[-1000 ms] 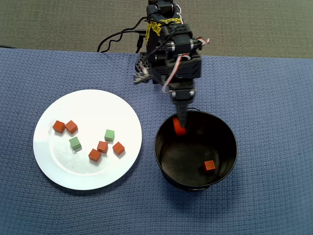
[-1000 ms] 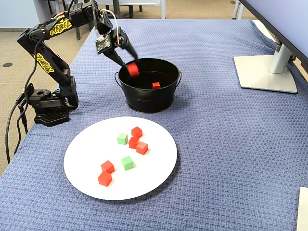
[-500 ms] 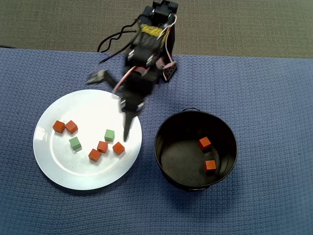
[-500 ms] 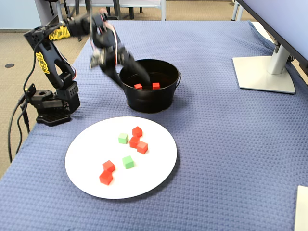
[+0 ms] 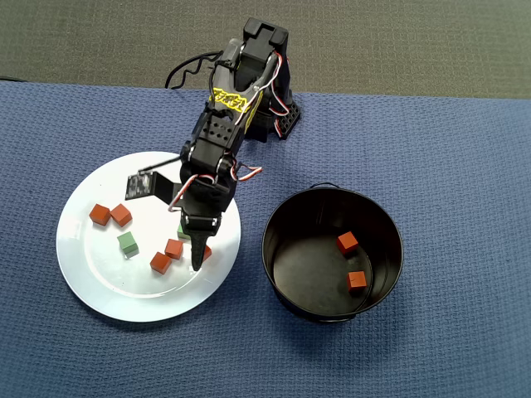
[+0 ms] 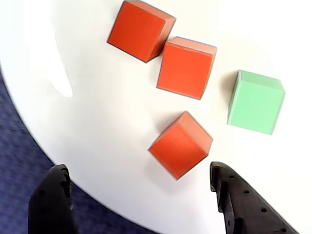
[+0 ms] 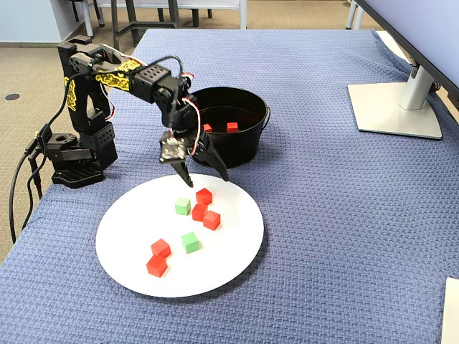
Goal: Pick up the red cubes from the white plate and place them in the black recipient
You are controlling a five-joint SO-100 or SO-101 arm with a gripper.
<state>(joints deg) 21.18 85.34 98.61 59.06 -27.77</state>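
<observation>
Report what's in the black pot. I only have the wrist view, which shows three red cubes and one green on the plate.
Observer: The black pot holds two red cubes, both lying on its base.
Operator: Count the red ones left on the plate.
Observer: Five are on the white plate: your three, plus two more red cubes side by side on the part away from the pot.
Operator: Check for other green cubes.
Observer: A second green cube lies roughly between those two groups.
</observation>
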